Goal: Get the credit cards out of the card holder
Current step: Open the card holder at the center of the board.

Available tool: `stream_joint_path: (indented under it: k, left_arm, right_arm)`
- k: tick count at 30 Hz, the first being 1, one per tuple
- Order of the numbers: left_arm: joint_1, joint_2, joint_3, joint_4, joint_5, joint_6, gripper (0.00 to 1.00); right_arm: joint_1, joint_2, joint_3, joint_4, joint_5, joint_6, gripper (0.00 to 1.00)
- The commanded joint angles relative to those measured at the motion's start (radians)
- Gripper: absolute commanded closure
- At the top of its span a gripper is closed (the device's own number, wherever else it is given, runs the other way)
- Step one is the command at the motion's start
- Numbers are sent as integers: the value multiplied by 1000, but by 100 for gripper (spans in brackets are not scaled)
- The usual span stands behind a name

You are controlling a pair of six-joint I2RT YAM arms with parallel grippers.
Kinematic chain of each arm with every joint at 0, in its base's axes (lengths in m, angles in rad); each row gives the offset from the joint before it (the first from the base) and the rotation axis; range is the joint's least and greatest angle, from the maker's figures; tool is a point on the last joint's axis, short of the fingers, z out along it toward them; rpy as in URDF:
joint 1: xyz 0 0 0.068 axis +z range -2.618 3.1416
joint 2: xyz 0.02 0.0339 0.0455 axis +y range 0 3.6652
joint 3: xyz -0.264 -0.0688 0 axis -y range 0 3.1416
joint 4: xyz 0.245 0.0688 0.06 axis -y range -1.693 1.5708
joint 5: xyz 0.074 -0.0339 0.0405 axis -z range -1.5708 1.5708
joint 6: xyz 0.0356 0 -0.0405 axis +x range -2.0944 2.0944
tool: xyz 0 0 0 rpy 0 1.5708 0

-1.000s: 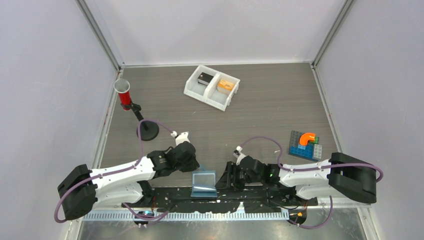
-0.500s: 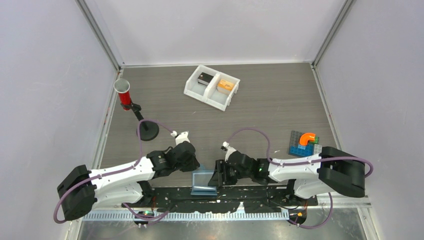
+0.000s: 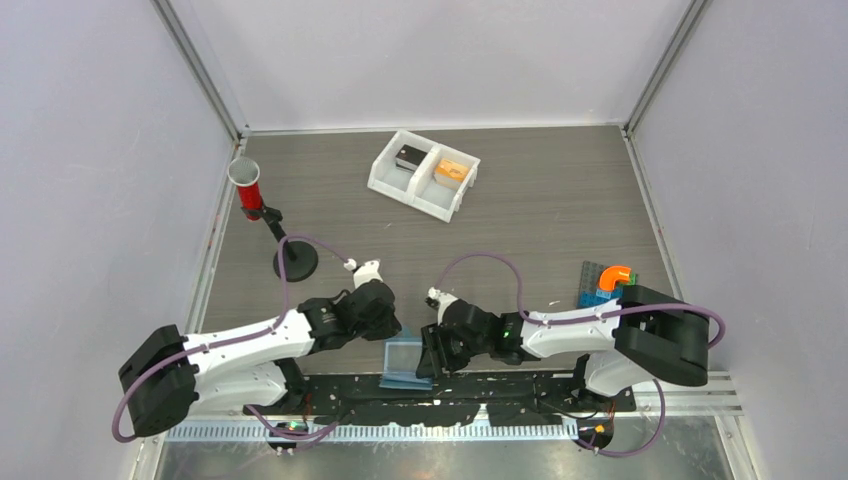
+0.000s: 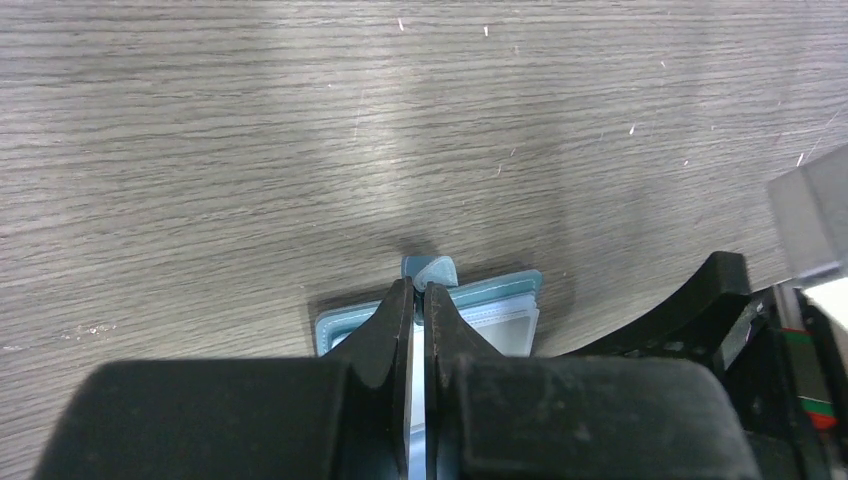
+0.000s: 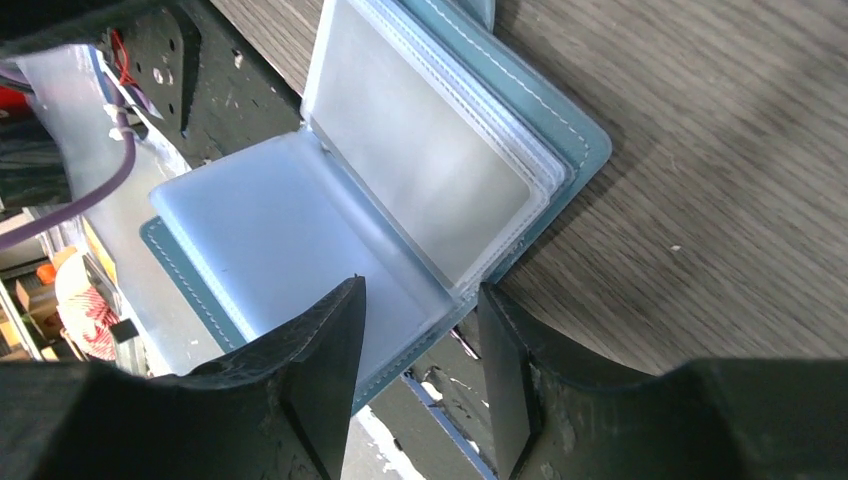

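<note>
The light-blue card holder (image 3: 405, 362) lies open at the table's near edge, between the two grippers. My left gripper (image 3: 392, 336) is shut on its far cover edge, beside the small tab (image 4: 428, 272); the holder (image 4: 500, 300) shows under the fingers. My right gripper (image 3: 430, 352) is open, its jaws straddling the holder's right side at the fold. In the right wrist view the holder (image 5: 420, 180) shows pale, frosted sleeves fanned open, with the gripper (image 5: 425, 300) over its near corner. No dark credit card shows plainly; any cards are hidden in the sleeves.
A white two-compartment tray (image 3: 424, 174) stands at the back. A red cup (image 3: 245, 183) on a black stand (image 3: 296, 262) is at the left. Toy bricks (image 3: 608, 285) lie at the right. The black mounting plate (image 3: 470, 392) runs along the near edge.
My right arm has moved slightly left and turned its gripper, its open jaws staying by the holder's right side. The left gripper has stayed shut on the holder, almost still.
</note>
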Motion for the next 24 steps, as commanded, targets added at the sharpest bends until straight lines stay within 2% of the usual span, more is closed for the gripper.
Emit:
stream_joint_path:
  k: [1, 11, 15, 24]
  left_arm:
    - [13, 18, 66, -19, -58, 5, 100]
    - [88, 68, 120, -8, -24, 41, 100]
    - [120, 93, 148, -7, -13, 64, 100]
    - [214, 106, 121, 30, 38, 78, 100]
  right_arm:
    - [9, 30, 24, -45, -31, -50, 47]
    - [9, 44, 78, -199, 66, -99, 49]
    - [8, 52, 116, -261, 162, -116, 50]
    - [-43, 125, 185, -344, 300, -211, 52]
